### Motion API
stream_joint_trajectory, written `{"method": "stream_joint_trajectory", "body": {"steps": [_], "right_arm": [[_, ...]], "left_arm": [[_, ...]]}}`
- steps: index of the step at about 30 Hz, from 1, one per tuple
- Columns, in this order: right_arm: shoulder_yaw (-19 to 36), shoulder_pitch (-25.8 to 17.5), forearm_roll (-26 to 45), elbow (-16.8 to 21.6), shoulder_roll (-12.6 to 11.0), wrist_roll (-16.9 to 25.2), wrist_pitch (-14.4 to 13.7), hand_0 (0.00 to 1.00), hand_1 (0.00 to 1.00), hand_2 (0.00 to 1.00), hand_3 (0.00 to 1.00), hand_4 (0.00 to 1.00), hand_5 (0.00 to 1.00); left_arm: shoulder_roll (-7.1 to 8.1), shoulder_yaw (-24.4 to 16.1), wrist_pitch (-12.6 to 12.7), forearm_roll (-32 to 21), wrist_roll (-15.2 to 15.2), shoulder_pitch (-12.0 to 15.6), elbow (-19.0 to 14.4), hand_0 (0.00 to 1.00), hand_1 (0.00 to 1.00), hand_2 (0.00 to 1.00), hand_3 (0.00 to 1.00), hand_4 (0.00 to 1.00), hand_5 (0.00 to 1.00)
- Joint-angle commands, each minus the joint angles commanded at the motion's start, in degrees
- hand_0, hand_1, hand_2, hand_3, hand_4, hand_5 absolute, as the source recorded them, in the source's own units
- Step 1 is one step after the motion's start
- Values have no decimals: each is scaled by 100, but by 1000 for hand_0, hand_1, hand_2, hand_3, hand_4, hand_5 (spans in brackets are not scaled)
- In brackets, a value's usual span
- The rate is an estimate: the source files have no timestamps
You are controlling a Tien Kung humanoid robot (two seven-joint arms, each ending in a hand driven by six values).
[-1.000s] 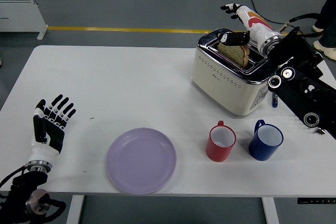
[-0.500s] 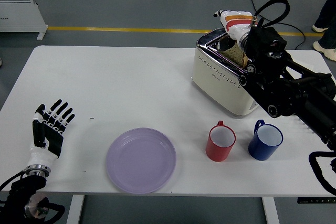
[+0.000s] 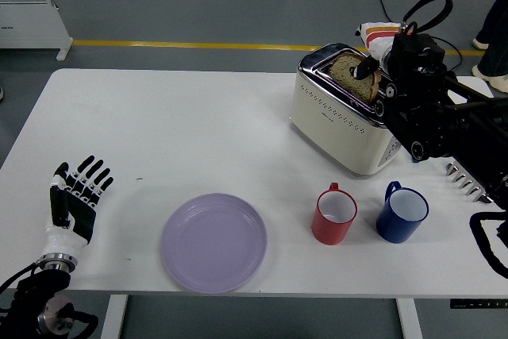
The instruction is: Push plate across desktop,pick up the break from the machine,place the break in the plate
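Bread (image 3: pixel 347 74) in toaster (image 3: pixel 343 121) slot, right hand (image 3: pixel 373 59) pinching its top edge: lift straight up, clear slot before swinging toward plate (image 3: pixel 213 242).

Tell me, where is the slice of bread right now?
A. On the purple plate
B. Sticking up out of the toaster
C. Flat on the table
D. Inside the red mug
B: the bread stands in the slot of the toaster, while the purple plate holds nothing.
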Motion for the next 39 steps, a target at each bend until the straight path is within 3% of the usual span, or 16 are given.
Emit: {"method": "stream_joint_trajectory", "body": {"steps": [11, 12, 17, 18, 29, 30, 31, 35, 36, 39], "right_arm": [[-319, -26, 630, 120, 0, 164, -65, 641, 666, 647, 765, 725, 233], [-366, -25, 669, 107, 0, 191, -98, 466, 551, 540, 671, 673, 193], [-519, -11, 804, 13, 0, 284, -276, 466, 551, 540, 671, 673, 193], [-539, -8, 823, -2, 0, 287, -286, 366, 459, 477, 565, 549, 89], [-731, 48, 1138, -160, 0, 347, -451, 313, 413, 456, 520, 497, 51], [-730, 51, 1139, -162, 0, 344, -448, 244, 354, 406, 467, 446, 49], [-703, 54, 1115, -149, 0, 336, -476, 244, 354, 406, 467, 446, 49], [-556, 45, 937, 42, 0, 299, -603, 244, 354, 406, 467, 446, 49], [-502, 39, 851, 148, 0, 282, -621, 198, 317, 378, 452, 416, 61], [-267, 40, 433, 512, 0, 197, -667, 198, 317, 378, 452, 416, 61]], "left_arm": [[0, -19, 27, 17, 0, -6, 80, 789, 777, 790, 731, 565, 998], [0, -22, 28, 20, -1, -8, 84, 789, 775, 789, 731, 564, 998], [0, -45, 32, 22, -2, -15, 97, 789, 775, 789, 731, 564, 998], [0, -48, 33, 21, -3, -16, 97, 789, 777, 789, 731, 561, 998], [0, -67, 40, 25, -9, -39, 135, 790, 775, 789, 730, 561, 998], [0, -68, 41, 25, -9, -38, 135, 788, 771, 785, 729, 561, 998], [0, -75, 44, 24, -11, -37, 136, 788, 771, 785, 729, 561, 998], [0, -83, 47, 26, -15, -48, 131, 788, 771, 785, 729, 561, 998], [0, -85, 48, 25, -15, -54, 130, 788, 770, 786, 729, 560, 998], [0, -80, 46, 23, -14, -61, 129, 788, 770, 786, 729, 560, 998]]}}
